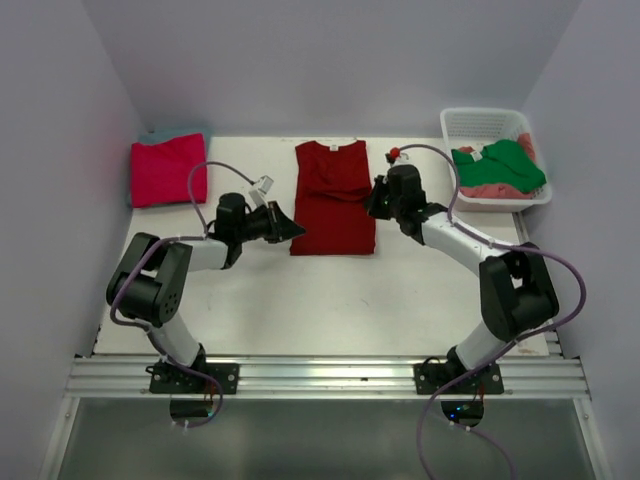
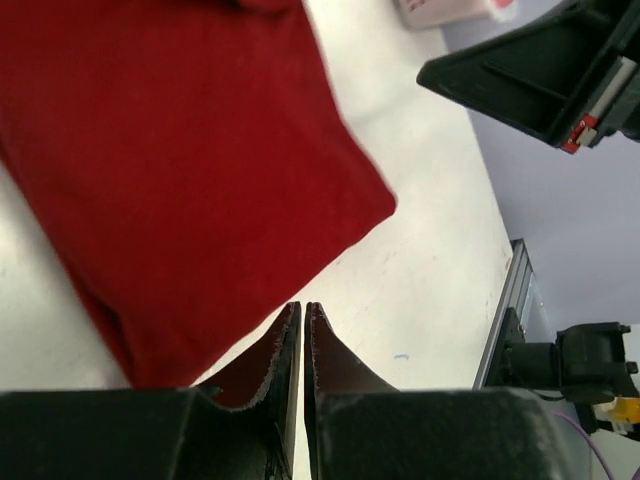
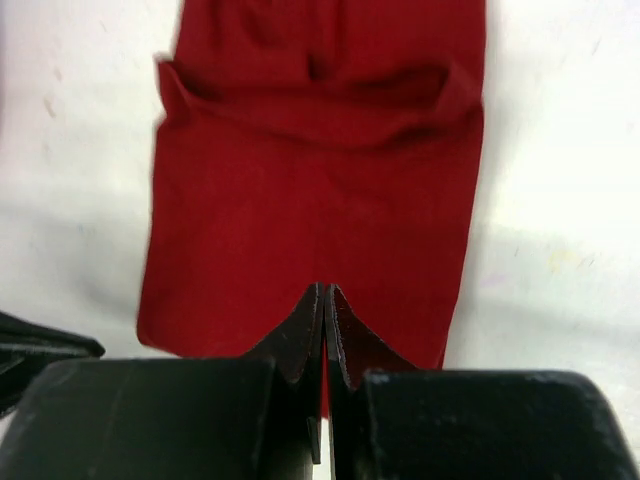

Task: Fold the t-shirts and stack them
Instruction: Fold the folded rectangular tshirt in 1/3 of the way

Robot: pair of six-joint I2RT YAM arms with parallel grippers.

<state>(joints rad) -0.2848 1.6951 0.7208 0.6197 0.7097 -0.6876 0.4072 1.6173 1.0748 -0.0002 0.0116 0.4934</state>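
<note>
At the far left, the magenta-pink t-shirt [image 1: 168, 172] lies folded on a teal t-shirt [image 1: 178, 132], close to the left wall. My left gripper [image 1: 294, 230] has its jaws pressed together on nothing, at the lower left edge of the dark red t-shirt [image 1: 333, 205]. That shirt lies flat mid-table with its sleeves folded in. My right gripper [image 1: 376, 204], jaws pressed together too, hangs over the shirt's right edge. The table [image 1: 330, 300] is bare nearer me. At the far right, the green t-shirt [image 1: 505, 163] and salmon-pink t-shirt [image 1: 488, 189] sit in the basket [image 1: 478, 116].
</note>
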